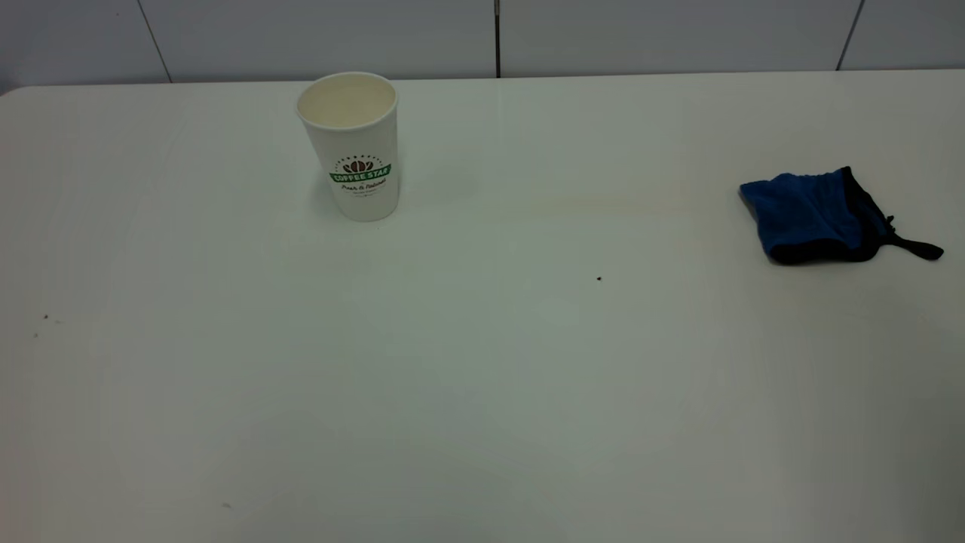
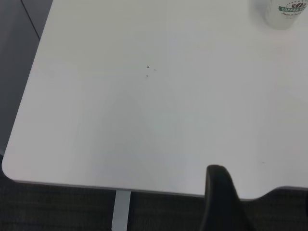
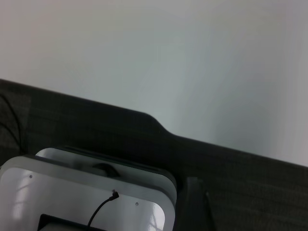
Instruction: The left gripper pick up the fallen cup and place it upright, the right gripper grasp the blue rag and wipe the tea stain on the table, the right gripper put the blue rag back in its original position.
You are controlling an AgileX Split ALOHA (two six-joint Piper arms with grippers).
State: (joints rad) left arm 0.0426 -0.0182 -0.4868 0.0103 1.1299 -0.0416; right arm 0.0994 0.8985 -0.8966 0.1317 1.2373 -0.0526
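The white cup (image 1: 353, 143) with the green "COFFEE STAR" band stands upright at the back left of the table (image 1: 482, 392), empty inside. Its base also shows in the left wrist view (image 2: 284, 12). The blue rag (image 1: 818, 217), edged in black, lies bunched near the table's right side. A faint tea stain shows as a smear on the tabletop. Neither gripper appears in the exterior view. My left gripper (image 2: 222, 192) is a dark shape over the table's near edge, far from the cup. My right gripper (image 3: 195, 204) hangs off the table, over dark floor.
A tiny dark speck (image 1: 598, 278) sits mid-table, and two small specks (image 2: 147, 67) lie near the left side. A white box with a black cable (image 3: 86, 197) stands below the table edge by the right arm. A tiled wall (image 1: 497, 34) runs behind.
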